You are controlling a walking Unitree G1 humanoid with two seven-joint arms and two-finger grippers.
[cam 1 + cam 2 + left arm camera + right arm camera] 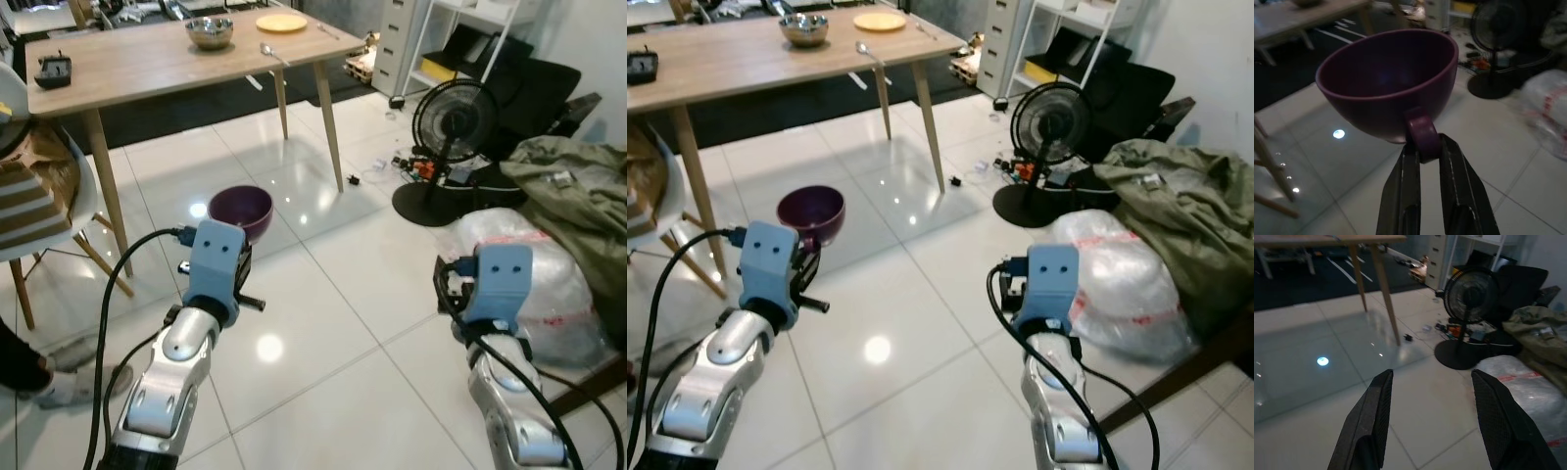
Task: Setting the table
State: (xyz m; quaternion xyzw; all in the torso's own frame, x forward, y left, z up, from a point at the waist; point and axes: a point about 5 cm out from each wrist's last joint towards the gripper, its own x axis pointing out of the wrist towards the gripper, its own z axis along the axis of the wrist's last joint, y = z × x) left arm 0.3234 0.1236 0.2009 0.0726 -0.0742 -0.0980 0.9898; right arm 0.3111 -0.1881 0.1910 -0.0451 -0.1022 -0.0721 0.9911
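A purple cup [1386,83] with a round handle hangs in front of me, held upright above the white floor. My left gripper [1422,147] is shut on the handle of this cup [240,211]. My right gripper [1430,416] is open with nothing between its fingers, held out over the floor tiles. The wooden table [127,64] stands ahead to the left. On it sit a steel bowl [210,31], a yellow plate [281,22] and a spoon [271,53].
A black floor fan [451,127] stands ahead right, with cables beside it. A clear plastic bag [549,274] and an olive cloth heap [578,196] lie to the right. A white chair [34,196] sits at the left. A dark device [53,70] rests on the table.
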